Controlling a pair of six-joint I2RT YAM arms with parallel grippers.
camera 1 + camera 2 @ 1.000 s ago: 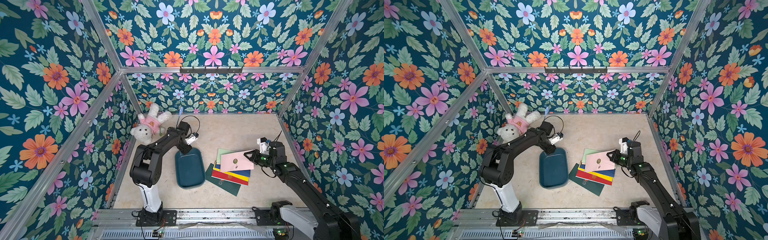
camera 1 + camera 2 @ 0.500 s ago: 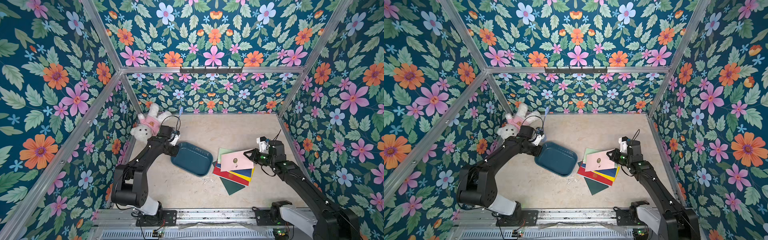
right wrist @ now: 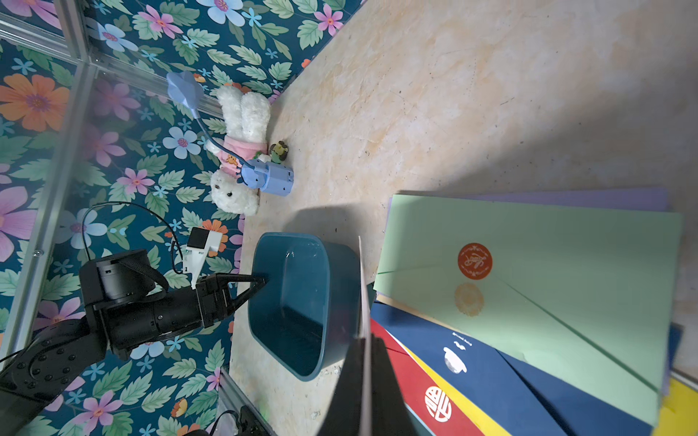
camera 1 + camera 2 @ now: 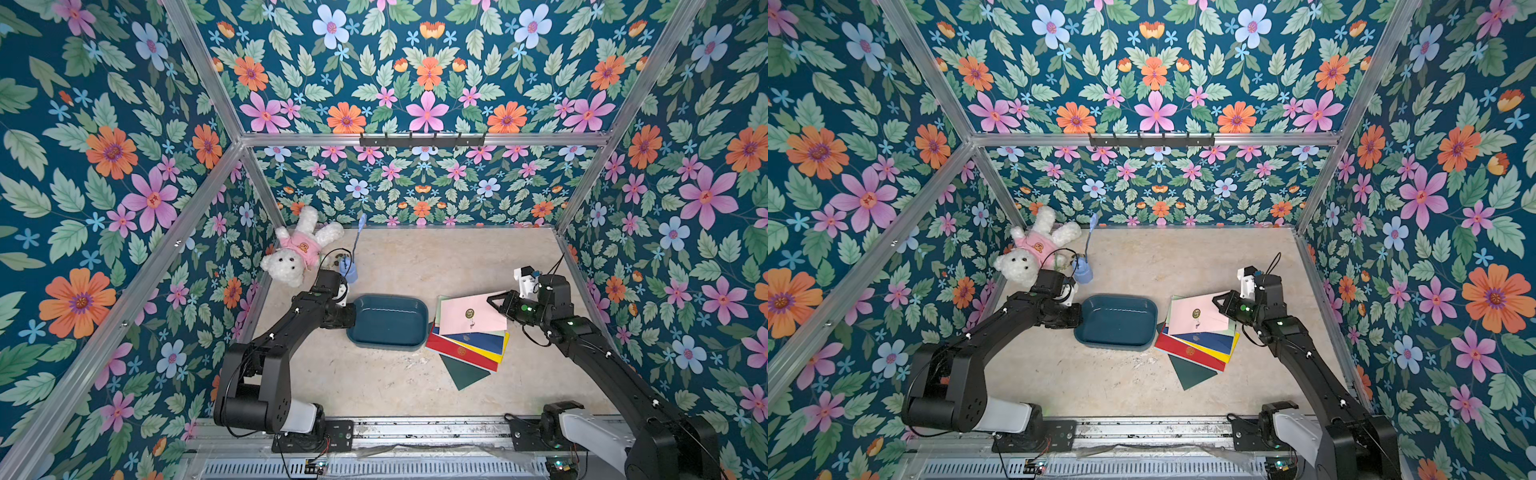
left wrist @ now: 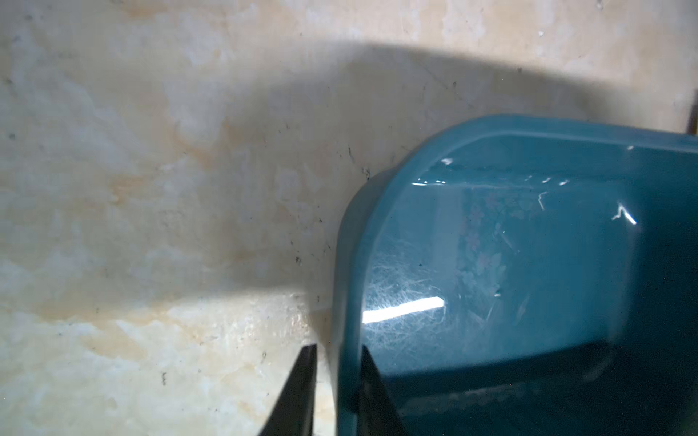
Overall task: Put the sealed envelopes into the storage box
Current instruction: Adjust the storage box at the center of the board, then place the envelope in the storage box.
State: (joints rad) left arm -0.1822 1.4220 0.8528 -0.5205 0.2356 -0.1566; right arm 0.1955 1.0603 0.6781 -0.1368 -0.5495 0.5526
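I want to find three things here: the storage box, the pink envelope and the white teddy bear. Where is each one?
storage box (image 4: 386,326): a top view, bare inner floor.
pink envelope (image 4: 455,318): a top view, face beside the seal.
white teddy bear (image 4: 286,266): a top view, its head.

The dark teal storage box (image 4: 388,320) lies flat, just left of the fanned sealed envelopes (image 4: 478,340). The pink envelope (image 4: 469,313) (gold seal up) tilts above them.
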